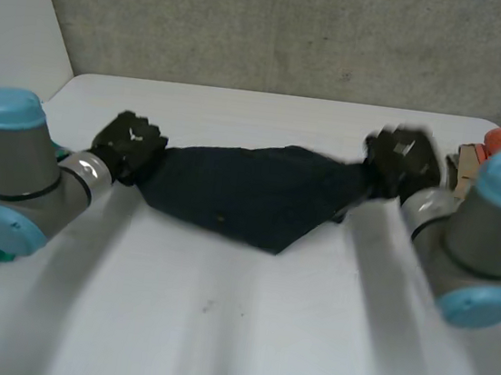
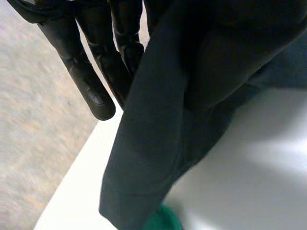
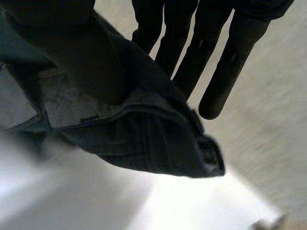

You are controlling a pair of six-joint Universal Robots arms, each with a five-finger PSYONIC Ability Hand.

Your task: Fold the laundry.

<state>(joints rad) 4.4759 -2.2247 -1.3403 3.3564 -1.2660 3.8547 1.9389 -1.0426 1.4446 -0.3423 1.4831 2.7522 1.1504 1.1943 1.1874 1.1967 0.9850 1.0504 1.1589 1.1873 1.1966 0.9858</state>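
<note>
I held the dark navy fabric garment (image 1: 250,192) stretched over the white tabletop's (image 1: 215,329) far half, left hand (image 1: 128,145) and right hand (image 1: 403,160) each pinching an end, ready, I judged, to lay it flat.

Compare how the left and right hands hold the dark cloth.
The left hand holds the left end of the dark cloth, the right hand its right end. The right hand's thumb presses a thick seamed band; the left hand grips smooth, plain-hemmed fabric. Both pinch it with straight fingers.
</note>
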